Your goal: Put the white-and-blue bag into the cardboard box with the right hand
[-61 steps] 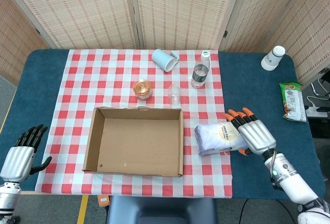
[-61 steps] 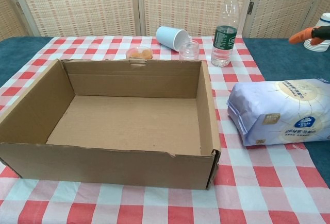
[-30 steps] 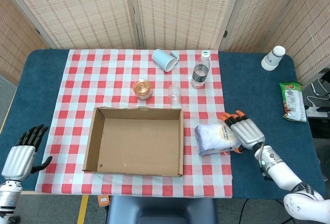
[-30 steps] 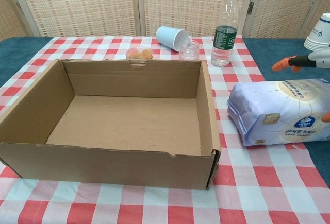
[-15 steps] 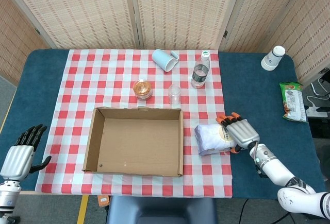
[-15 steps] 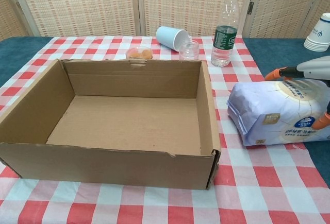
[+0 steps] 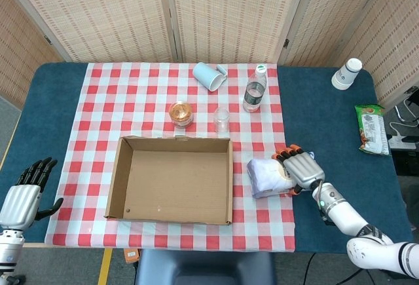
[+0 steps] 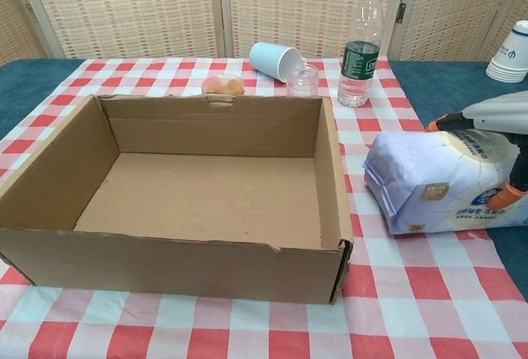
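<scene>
The white-and-blue bag (image 7: 267, 175) (image 8: 437, 181) lies on the checked cloth just right of the open, empty cardboard box (image 7: 175, 139) (image 8: 214, 186). My right hand (image 7: 301, 169) (image 8: 495, 115) grips the bag's right end. Its orange-tipped fingers lie over the top and the thumb presses into the near side, denting the wrapper. The bag still rests on the table. My left hand (image 7: 23, 196) hovers off the table's near left corner, fingers apart and empty; the chest view does not show it.
Behind the box stand a water bottle (image 7: 255, 90) (image 8: 360, 45), a small clear cup (image 7: 222, 119), a tipped light-blue cup (image 7: 208, 75) and a small orange-filled container (image 7: 181, 112). Stacked paper cups (image 7: 347, 73) and a green snack bag (image 7: 371, 128) sit far right.
My right hand came down and leftward onto the bag's right end and closed around it. The bag's end is now squeezed but has not shifted. The left hand stayed put.
</scene>
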Controlling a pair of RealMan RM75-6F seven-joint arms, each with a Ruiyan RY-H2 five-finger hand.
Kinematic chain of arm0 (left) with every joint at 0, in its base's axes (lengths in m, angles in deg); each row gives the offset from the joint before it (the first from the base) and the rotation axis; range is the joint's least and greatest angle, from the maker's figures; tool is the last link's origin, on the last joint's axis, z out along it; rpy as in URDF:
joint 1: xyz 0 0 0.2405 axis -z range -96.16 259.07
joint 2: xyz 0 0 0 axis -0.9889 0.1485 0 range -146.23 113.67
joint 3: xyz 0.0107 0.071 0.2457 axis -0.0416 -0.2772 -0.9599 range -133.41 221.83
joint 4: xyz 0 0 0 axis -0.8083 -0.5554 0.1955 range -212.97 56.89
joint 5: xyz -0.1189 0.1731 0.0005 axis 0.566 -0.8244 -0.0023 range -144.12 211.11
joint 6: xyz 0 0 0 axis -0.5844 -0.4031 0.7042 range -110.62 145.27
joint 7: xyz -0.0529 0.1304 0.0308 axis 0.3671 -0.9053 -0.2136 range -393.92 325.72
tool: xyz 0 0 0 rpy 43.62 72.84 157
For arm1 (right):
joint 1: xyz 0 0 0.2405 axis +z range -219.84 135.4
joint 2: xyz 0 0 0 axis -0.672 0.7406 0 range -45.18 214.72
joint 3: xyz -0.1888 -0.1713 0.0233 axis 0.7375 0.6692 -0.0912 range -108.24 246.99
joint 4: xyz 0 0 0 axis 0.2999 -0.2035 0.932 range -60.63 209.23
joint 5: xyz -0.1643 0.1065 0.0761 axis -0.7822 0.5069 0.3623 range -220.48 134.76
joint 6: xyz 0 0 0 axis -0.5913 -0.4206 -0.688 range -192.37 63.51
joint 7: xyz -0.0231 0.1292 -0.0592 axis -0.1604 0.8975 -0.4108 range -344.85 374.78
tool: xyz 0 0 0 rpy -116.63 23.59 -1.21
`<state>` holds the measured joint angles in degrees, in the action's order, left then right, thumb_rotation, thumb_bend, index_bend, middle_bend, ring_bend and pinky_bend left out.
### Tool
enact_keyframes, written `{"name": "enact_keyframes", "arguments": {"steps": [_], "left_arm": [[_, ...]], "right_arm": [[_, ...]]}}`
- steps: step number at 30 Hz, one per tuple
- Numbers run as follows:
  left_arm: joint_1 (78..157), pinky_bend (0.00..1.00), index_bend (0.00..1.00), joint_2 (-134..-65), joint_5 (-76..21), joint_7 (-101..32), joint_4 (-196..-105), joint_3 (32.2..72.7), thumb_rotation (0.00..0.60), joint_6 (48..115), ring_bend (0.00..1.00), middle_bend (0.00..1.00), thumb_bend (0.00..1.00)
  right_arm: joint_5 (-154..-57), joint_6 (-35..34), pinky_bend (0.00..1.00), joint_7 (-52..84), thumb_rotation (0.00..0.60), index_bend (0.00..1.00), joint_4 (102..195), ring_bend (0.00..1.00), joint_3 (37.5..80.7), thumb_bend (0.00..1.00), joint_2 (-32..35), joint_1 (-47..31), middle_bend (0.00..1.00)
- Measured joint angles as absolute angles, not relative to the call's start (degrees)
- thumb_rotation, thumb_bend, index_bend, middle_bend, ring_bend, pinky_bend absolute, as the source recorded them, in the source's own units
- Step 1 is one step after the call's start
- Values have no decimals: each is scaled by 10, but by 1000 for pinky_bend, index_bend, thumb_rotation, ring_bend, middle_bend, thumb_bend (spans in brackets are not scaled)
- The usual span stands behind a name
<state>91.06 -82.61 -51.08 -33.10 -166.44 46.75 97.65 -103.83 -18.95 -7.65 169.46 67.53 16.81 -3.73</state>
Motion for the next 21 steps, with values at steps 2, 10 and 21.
{"name": "enact_keyframes", "arguments": {"steps": [2,10,21], "left_arm": [[910,128,0,-826,-511,-331,-1664,468,600,977,0,0,277],[910,128,0,-826,-509,-332,-1664,468,600,977,0,0,278],[910,128,0,-827,-510,-332,-1664,468,600,978,0,0,278]], "right_arm": [[-1037,-182,300,-80,600,352,1690,154,677,0,164,-39,237],[-1036,-169,422,-82,600,501,1679,281,679,0,153,-40,340],[-1048,-138,496,-80,600,612,1719,356,676,0,183,-50,404]]}}
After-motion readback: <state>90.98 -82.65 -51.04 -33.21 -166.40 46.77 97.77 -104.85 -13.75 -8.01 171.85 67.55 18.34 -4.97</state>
